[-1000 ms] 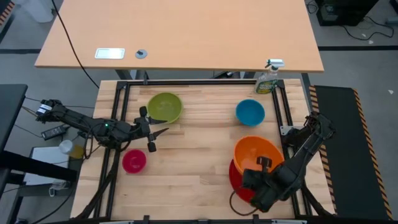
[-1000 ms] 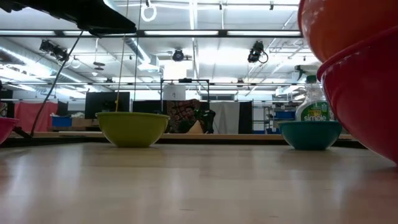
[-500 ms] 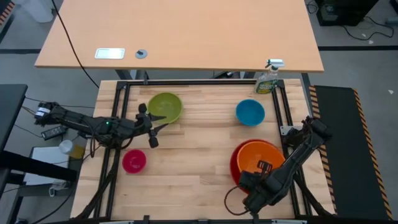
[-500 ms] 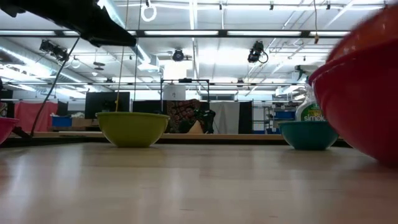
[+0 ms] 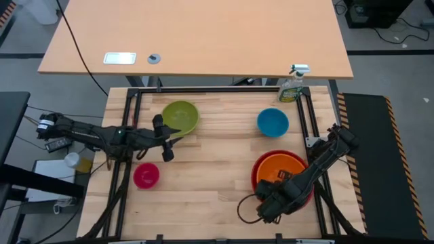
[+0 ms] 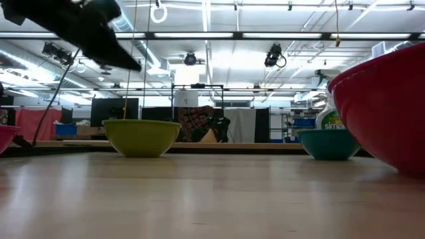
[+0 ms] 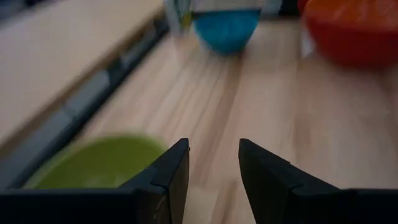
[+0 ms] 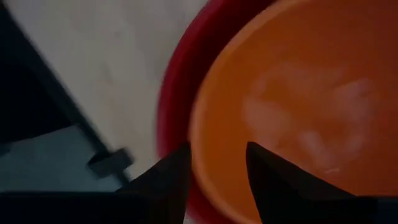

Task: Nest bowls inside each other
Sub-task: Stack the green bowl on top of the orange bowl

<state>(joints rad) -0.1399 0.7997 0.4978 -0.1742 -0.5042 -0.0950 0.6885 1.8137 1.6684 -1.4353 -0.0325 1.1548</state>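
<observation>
The orange bowl (image 5: 282, 169) sits level inside the red bowl (image 5: 256, 177) at the near right. My right gripper (image 5: 281, 183) points down over their near rims, open. In the right wrist view one finger stands outside the orange rim (image 8: 198, 143) and one inside it. The lime green bowl (image 5: 180, 116), the blue bowl (image 5: 272, 122) and the pink bowl (image 5: 146, 175) each rest on their bases on the table. My left gripper (image 5: 175, 135) hangs part open well above the green bowl's near rim (image 7: 93, 163), pointing toward the blue bowl (image 7: 227, 28).
A green spray bottle (image 5: 293, 85) stands at the far right, behind the blue bowl. A black metal frame (image 5: 217, 89) runs along the table's edges. Bare wood (image 5: 210, 169) lies between the pink bowl and the red bowl.
My right gripper has let go of the orange bowl and moved down. The bowl, held tilted above the red bowl a second ago, has dropped and now sits level inside it. My left gripper has sunk and swung toward the green bowl.
</observation>
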